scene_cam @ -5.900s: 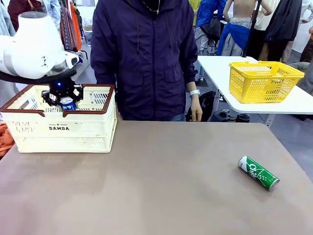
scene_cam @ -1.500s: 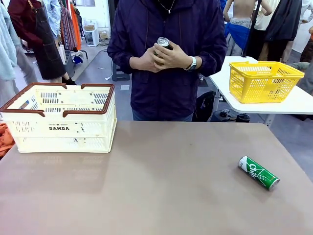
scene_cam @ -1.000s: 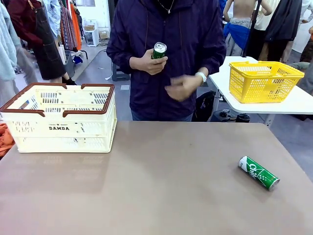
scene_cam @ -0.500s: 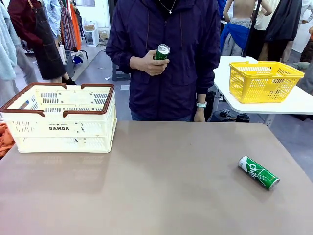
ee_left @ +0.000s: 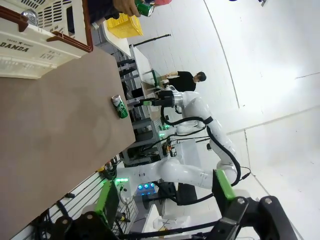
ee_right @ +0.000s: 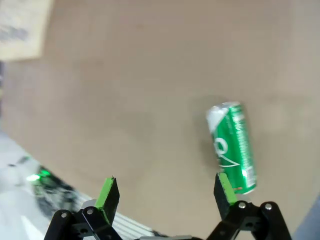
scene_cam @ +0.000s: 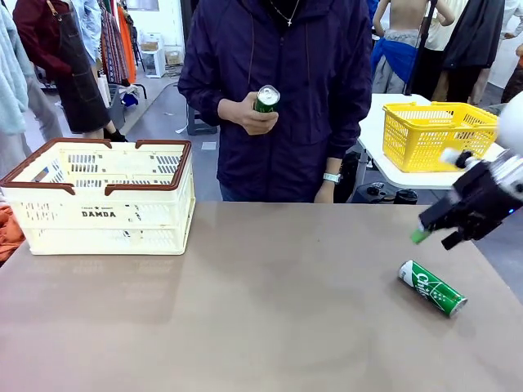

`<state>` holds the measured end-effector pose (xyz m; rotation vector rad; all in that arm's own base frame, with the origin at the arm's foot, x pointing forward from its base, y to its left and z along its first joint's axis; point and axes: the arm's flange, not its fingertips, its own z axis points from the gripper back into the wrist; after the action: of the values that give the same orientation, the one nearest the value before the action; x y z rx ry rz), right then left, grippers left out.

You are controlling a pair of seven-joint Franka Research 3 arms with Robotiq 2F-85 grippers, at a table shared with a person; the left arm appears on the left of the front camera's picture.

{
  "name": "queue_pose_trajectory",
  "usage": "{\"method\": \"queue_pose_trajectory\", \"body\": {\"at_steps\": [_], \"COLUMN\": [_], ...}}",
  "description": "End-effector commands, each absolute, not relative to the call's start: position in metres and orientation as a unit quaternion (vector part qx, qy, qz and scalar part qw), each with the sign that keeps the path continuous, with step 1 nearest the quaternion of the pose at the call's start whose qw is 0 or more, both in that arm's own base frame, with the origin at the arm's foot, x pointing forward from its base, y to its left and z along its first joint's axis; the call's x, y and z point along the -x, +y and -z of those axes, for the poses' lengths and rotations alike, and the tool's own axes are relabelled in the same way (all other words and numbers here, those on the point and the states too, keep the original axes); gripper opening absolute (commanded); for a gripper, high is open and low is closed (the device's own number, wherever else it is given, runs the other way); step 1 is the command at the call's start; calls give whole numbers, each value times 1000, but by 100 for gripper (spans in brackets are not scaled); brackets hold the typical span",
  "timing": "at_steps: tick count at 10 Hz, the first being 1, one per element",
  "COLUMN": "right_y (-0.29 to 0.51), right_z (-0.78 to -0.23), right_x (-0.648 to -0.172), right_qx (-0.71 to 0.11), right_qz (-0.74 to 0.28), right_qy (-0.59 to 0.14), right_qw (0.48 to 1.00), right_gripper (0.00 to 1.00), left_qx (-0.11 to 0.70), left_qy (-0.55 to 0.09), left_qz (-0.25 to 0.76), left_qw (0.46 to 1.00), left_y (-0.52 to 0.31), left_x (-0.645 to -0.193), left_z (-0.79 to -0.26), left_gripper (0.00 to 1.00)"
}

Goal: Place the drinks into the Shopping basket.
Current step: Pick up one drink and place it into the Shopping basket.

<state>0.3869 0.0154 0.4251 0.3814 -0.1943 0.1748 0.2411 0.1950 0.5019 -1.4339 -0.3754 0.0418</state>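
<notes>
Right hand hovers over lying green can.

I see a yellow basket on a white table far right, clothes hanging far left, and a brown table near me.

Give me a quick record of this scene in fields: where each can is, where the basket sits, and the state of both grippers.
can on table: lying green can, on its side near the table's right edge
can in hand: held green can, in the person's hand at chest height
basket: Shopping basket on the table's left; a silver can top shows inside
right gripper: open, in the air near the lying green can, not touching it
left gripper: open, holding nothing
</notes>
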Motion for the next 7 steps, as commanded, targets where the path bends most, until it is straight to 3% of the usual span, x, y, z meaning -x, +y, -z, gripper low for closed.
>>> {"method": "queue_pose_trajectory", "body": {"at_steps": [1, 2, 4, 7], "right_y": [11, 15, 15, 13], "right_z": [-421, -425, -425, -400], "right_x": [-370, -387, -387, -392], "right_qx": [-98, -189, -189, -111], "right_qz": [-79, -87, -87, -134], "right_qy": [-141, -96, -96, -104], "right_qw": [982, 973, 973, 979], "right_gripper": [100, 100, 100, 100], "left_qx": [653, 653, 653, 653], "left_qy": [-171, -171, -171, -171], "left_qz": [-12, -12, -12, -12], "left_qw": [738, 738, 738, 738], "left_y": [196, 196, 196, 196], "left_x": [-238, -238, -238, -238], "left_z": [-503, -503, -503, -503], "left_gripper": [100, 100, 100, 100]}}
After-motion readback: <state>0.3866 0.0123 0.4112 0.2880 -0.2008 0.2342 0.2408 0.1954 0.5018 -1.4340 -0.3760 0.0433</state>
